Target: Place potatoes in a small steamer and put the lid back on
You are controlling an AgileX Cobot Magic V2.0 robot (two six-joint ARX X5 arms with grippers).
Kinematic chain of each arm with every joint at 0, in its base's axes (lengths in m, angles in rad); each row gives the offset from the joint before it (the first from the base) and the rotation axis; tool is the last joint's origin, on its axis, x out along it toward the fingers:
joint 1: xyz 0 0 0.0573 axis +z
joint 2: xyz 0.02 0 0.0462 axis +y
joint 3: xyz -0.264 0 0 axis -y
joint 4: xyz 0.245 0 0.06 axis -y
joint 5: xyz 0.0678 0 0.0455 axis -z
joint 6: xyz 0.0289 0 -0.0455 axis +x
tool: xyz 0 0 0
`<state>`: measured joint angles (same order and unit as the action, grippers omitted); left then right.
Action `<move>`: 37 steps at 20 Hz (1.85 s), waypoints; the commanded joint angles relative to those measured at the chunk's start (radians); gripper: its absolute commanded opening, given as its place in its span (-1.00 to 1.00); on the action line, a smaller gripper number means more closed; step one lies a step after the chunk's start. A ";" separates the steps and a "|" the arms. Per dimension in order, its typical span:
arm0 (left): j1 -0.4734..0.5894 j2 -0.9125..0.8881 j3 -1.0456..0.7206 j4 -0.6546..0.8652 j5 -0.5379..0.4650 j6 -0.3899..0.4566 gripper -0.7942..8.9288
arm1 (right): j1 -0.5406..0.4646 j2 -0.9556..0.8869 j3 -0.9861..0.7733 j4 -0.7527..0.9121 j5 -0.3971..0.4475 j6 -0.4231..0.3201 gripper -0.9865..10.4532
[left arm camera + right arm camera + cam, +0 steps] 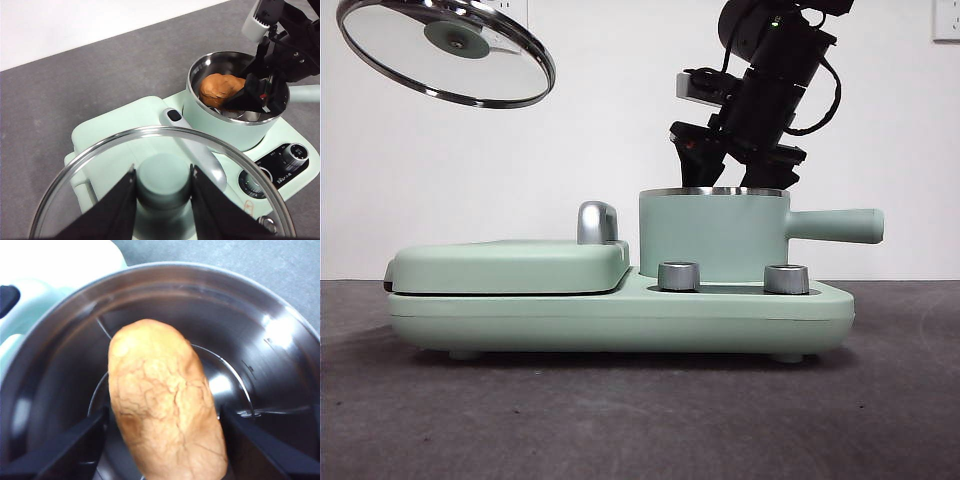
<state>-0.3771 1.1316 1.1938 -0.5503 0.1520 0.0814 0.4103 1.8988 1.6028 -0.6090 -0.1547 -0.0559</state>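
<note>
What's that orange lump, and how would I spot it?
Find the mint-green cooker, then the small steamer with the side handle standing on it. The potato lies inside its steel bowl, between the right gripper's open jaws: the only orange-brown, crack-skinned thing there.

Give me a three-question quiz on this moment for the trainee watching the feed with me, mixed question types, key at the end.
1. True or false: the lid is seated on the small steamer.
2. Which gripper holds the lid by its knob? A) left gripper B) right gripper
3. Fill in: the potato is down inside the ____, between the right gripper's open fingers.

Key
1. False. The lid hangs tilted in the air above the grill plate, well off the pot.
2. A. The left wrist view shows its fingers closed on the green knob.
3. Small steamer.
</note>
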 commanded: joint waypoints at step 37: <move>-0.249 0.387 0.072 0.576 0.088 -0.021 -0.81 | -0.444 -1.426 -0.961 -0.098 -0.029 0.030 -0.21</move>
<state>-0.6178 1.5143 1.2270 -0.0139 0.2375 0.0624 -0.0334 0.4690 0.6403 -0.7116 -0.1829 -0.0429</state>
